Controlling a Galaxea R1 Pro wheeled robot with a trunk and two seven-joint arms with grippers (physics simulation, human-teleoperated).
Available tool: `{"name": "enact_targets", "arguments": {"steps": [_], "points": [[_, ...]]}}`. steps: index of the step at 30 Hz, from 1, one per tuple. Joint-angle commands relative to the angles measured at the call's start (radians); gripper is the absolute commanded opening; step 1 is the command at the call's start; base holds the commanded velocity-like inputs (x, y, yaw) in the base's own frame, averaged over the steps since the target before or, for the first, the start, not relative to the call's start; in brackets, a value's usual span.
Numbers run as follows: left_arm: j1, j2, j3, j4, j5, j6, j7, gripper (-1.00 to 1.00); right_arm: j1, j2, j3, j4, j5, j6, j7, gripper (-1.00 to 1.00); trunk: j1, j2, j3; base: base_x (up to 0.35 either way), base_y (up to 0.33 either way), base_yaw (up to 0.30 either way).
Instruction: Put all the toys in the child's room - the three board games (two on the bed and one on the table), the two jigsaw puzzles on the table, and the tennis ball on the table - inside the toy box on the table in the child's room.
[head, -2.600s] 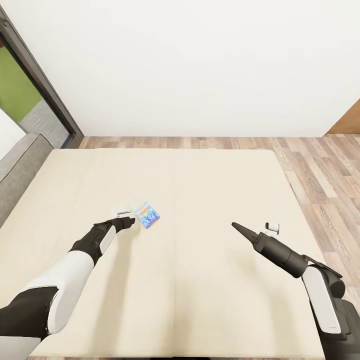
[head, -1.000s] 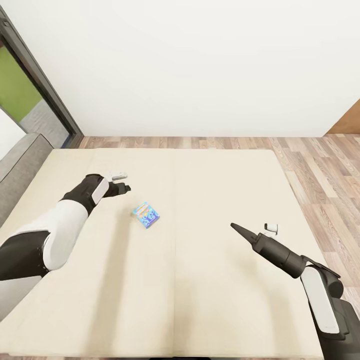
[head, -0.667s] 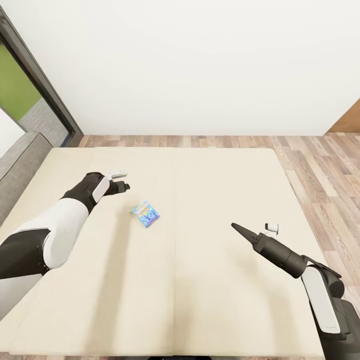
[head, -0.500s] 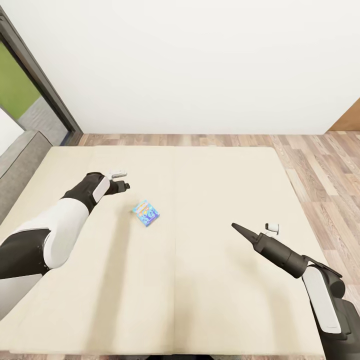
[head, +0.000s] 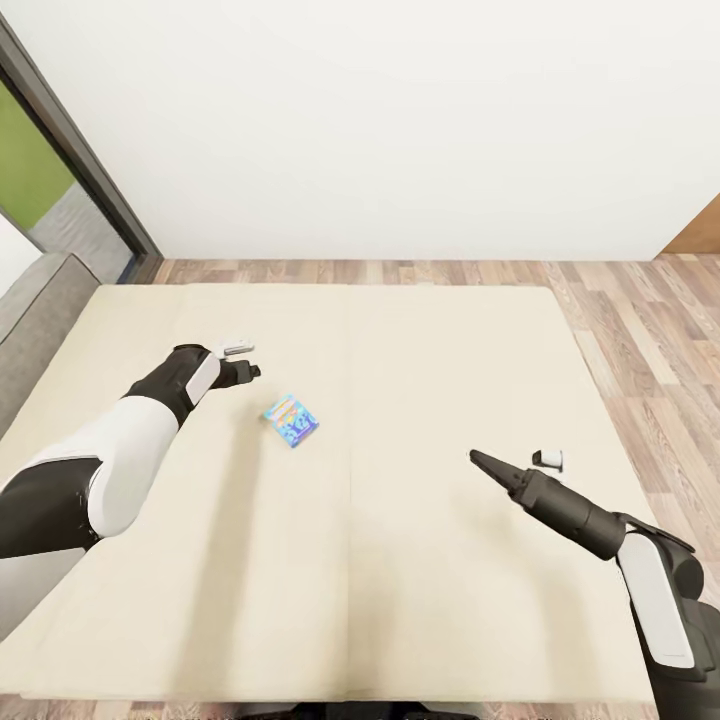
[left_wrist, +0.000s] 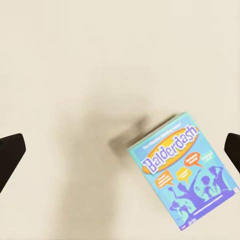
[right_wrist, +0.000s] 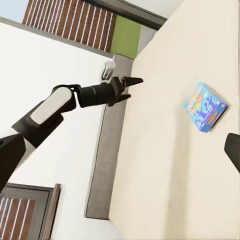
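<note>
A small blue board game (head: 291, 421) lies flat on the beige bed (head: 450, 350), left of the mattress seam. My left gripper (head: 250, 372) hovers above the mattress a short way left of and beyond the game, apart from it. In the left wrist view the game's cover (left_wrist: 183, 168) reads "Balderdash" and the dark fingertips (left_wrist: 10, 156) stand far apart, so the gripper is open and empty. My right gripper (head: 478, 460) hangs over the bed's right half, well away from the game. Its fingertips (right_wrist: 11, 159) are also wide apart, with the game (right_wrist: 204, 107) and left arm ahead.
A grey headboard (head: 40, 300) runs along the bed's left side, with a dark window frame (head: 80, 165) behind it. A white wall (head: 400, 120) stands beyond the bed. Wood-plank floor (head: 650, 330) shows to the right and along the far edge.
My left gripper, which was right beside the game 2.6 s ago, has drawn back up and to the left. The game stayed put. The view has shifted slightly; the right arm is nearly unmoved.
</note>
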Motion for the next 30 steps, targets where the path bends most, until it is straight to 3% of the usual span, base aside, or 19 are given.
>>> {"name": "enact_targets", "arguments": {"steps": [1, 6, 9, 17, 22, 25, 30], "points": [[0.0, 0.0, 0.004, -0.002, 0.011, 0.005, 0.007, 1.0, -0.001, 0.0, -0.006, 0.0, 0.0, 0.012, 0.004, 1.0, 0.0, -0.001, -0.002, 0.0, 0.0, 0.0], [0.0, -0.001, 0.005, -0.003, 0.011, 0.006, 0.003, 1.0, -0.001, 0.001, -0.04, -0.003, -0.001, 0.068, 0.051, 1.0, 0.0, -0.001, -0.01, 0.0, 0.0, 0.0], [0.0, -0.001, 0.004, -0.004, 0.012, 0.006, 0.002, 1.0, -0.001, 0.005, -0.07, -0.01, -0.001, 0.117, 0.126, 1.0, 0.0, -0.001, -0.015, 0.0, 0.0, 0.0], [0.0, -0.009, 0.001, -0.009, 0.012, 0.008, 0.003, 1.0, 0.0, 0.011, -0.129, -0.014, -0.001, 0.134, 0.209, 1.0, 0.0, -0.001, -0.028, 0.0, 0.0, 0.0], [0.0, -0.015, 0.0, -0.011, 0.012, 0.012, 0.005, 1.0, -0.021, 0.011, -0.121, -0.014, -0.001, 0.134, 0.209, 1.0, 0.0, -0.001, -0.037, 0.0, 0.0, 0.0], [0.0, -0.017, -0.001, -0.012, 0.012, 0.013, 0.007, 1.0, -0.119, 0.015, -0.083, -0.014, 0.0, 0.134, 0.194, 1.0, 0.0, -0.001, -0.041, 0.0, 0.0, 0.0], [0.0, -0.02, -0.001, -0.012, 0.013, 0.013, 0.006, 1.0, -0.225, 0.014, -0.029, -0.007, -0.002, 0.134, 0.163, 1.0, 0.0, -0.001, -0.05, 0.0, 0.0, 0.0]]}}
